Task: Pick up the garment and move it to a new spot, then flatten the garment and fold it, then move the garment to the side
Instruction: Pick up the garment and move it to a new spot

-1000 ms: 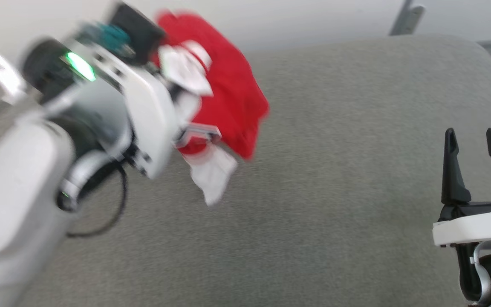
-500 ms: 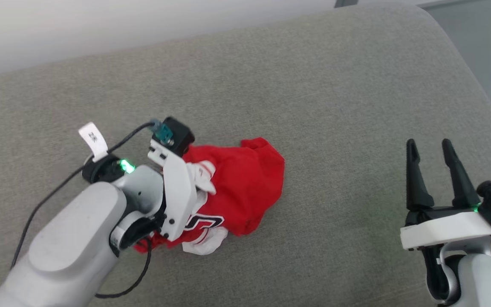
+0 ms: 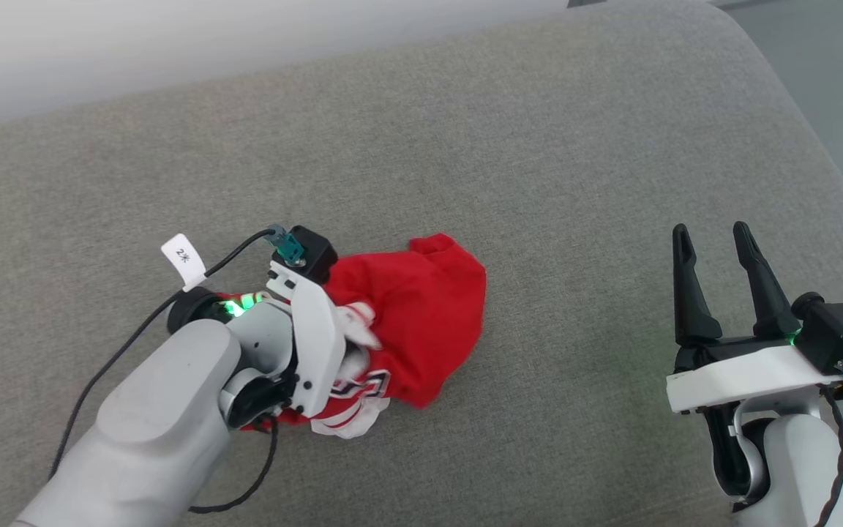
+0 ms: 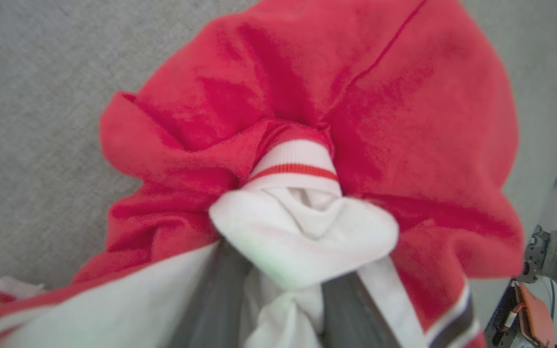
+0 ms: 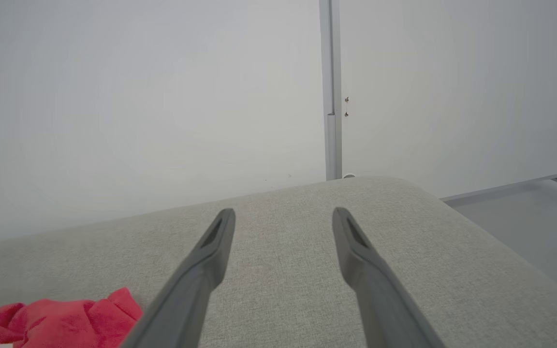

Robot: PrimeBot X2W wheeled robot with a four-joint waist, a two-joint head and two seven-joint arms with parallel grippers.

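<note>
Garment (image 3: 429,315) bunched on grey cushion (image 3: 538,146) — left gripper (image 4: 283,285) letting go of white lining.

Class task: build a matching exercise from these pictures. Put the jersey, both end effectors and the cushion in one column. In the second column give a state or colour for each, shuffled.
Column one
1. jersey
2. left end effector
3. right end effector
4. cushion

Column two
A. letting go of a bunch of white fabric
B. plain grey, lying under everything
C. red, crumpled in a heap
D. open, holding nothing

Pairs: 1-C, 2-A, 3-D, 4-B
</note>
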